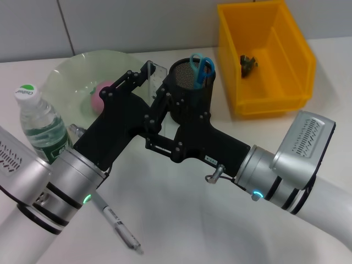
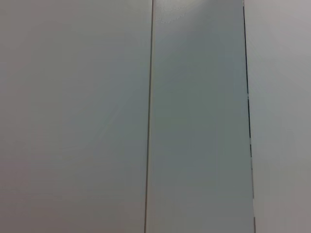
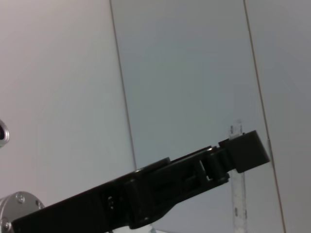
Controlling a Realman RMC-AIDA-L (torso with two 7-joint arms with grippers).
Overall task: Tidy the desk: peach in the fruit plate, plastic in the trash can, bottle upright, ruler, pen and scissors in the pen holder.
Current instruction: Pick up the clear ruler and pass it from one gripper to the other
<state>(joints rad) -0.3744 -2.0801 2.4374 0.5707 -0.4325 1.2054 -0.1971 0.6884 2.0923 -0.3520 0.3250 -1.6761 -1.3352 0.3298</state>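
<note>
My left gripper (image 1: 147,74) is shut on the clear ruler (image 1: 158,71) and holds it upright above the table, between the green fruit plate (image 1: 66,71) and the black mesh pen holder (image 1: 192,93). The right wrist view shows that ruler (image 3: 238,194) standing behind a black finger (image 3: 243,150) of the left gripper. My right gripper (image 1: 157,113) reaches in from the right and sits at the ruler's lower part. Blue-handled scissors (image 1: 202,65) stand in the pen holder. A pink peach (image 1: 102,93) lies in the plate. The bottle (image 1: 38,121) stands upright. The pen (image 1: 118,223) lies on the table.
A yellow bin (image 1: 286,60) stands at the back right with a small dark piece (image 1: 247,63) inside. The left wrist view shows only grey wall panels (image 2: 194,116). Both arms cross the middle of the table in front of the plate and holder.
</note>
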